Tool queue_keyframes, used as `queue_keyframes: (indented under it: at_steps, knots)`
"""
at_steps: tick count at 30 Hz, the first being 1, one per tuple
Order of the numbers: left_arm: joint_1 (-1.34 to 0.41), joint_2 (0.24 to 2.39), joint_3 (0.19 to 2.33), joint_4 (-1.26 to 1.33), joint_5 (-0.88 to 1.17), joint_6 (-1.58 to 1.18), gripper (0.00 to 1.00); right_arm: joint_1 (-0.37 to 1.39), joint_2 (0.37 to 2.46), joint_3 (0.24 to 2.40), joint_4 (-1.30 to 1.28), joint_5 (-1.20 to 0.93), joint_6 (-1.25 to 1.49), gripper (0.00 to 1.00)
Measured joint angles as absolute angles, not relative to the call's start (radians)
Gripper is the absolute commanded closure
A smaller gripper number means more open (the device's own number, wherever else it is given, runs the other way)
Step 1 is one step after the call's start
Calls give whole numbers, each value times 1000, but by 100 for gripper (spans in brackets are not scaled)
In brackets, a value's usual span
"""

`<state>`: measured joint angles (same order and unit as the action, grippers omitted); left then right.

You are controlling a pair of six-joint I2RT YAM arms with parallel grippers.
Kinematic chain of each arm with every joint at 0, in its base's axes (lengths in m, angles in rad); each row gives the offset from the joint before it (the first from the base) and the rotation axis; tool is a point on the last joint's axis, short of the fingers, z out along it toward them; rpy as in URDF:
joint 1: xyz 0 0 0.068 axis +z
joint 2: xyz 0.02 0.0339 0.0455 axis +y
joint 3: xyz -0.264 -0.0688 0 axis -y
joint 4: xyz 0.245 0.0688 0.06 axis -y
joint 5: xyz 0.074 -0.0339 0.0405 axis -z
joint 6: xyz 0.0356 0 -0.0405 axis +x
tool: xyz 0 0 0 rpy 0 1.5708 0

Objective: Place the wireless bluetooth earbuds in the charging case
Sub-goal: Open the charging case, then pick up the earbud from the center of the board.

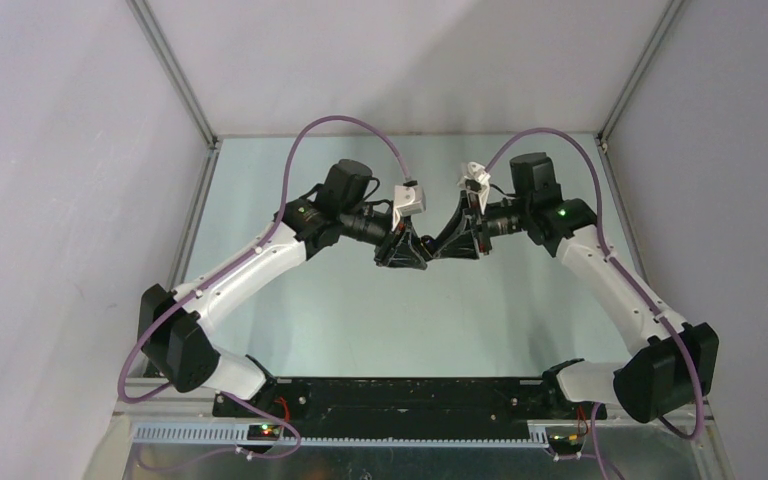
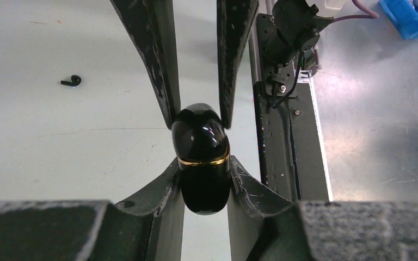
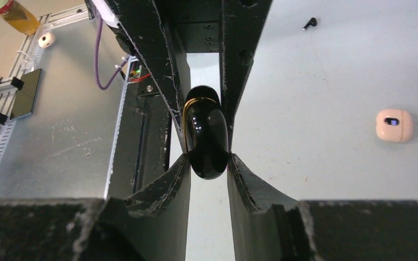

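Black charging case [image 2: 201, 157], glossy with a gold band at its seam, is held between two robot hands that meet end to end. The left hand [image 2: 204, 163] is closed on it near the band. The right hand [image 3: 207, 157] pinches the domed end. Its interior is hidden, and from overhead the hands cover most of it. One black earbud [image 2: 72, 81] lies well apart on the surface [image 2: 60, 152]. A pale beige case [image 3: 394, 125] sits farther off, the dark oval on it too small to read.
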<state>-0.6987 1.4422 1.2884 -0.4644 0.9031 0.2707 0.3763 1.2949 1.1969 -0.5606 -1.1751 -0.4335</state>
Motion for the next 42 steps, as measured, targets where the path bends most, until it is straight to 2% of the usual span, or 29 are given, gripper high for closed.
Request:
queue_keyframes:
  at_steps: [6,10,13,19,24,25,26,28,32,39,42]
  knots:
    - [-704,1442,1288,-484,920,270,100,324,1264,1196,-563,-1140,-458,66]
    - [-709,1442,1288,-487,928,270,100,310,1256,1196,-563,-1128,-468,61]
    - [-709,1442,1288,-488,928,268,100,308,1248,1196,-564,-1125,-472,50]
    - [-709,1442,1285,-476,927,252,100,281,1174,1195,-571,-1114,-505,35]
    - [-709,1442,1270,-461,907,241,100,227,1115,1195,-585,-1058,-551,28]
    - [-709,1442,1269,-456,900,237,100,220,1115,1195,-599,-1038,-565,24]
    - [-709,1442,1269,-450,894,236,100,215,1119,1195,-613,-1018,-579,9]
    - [-709,1442,1269,-438,883,229,100,202,1151,1195,-649,-964,-608,2]
    - [-709,1441,1265,-420,864,214,100,149,1278,1195,-702,-853,-644,1]
    - [-709,1437,1250,-403,848,205,100,59,1484,1192,-743,-657,-701,27]
    - [-709,1434,1250,-402,848,200,100,56,1541,1191,-756,-591,-790,28]
